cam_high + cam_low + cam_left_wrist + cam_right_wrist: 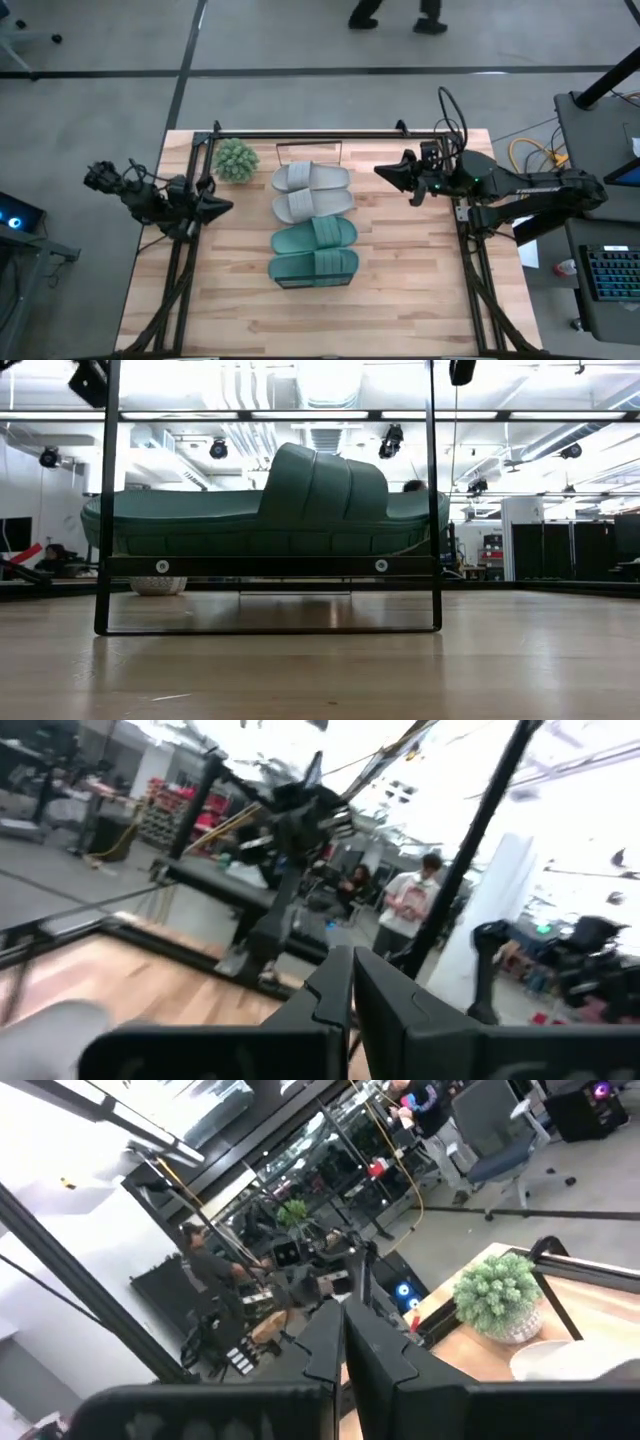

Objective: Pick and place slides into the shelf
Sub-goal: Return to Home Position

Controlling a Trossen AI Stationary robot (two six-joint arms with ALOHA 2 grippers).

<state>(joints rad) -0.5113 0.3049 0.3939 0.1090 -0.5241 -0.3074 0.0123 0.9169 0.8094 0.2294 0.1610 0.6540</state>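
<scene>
One wooden table (420,260) under everything. Down its middle, long narrow shelf (270,566) with thin black end frames, loaded end to end. On it, all four slides side by side in a single row: light grey pair (312,178) toward the far end, teal-green pair (315,236) toward the near end, straps lined up only within each pair. Nearest green one filling the low view, sitting level on the plank. Small potted plant (236,159) just beside the grey pair, off the shelf. Left gripper (222,207) hanging left of the shelf, near it but apart, pinched together on nothing. Right gripper (382,171) right of the shelf, likewise closed up and empty. Judged: placing finished, no slide seen off the shelf. Left to do only parking both arms at rest.
</scene>
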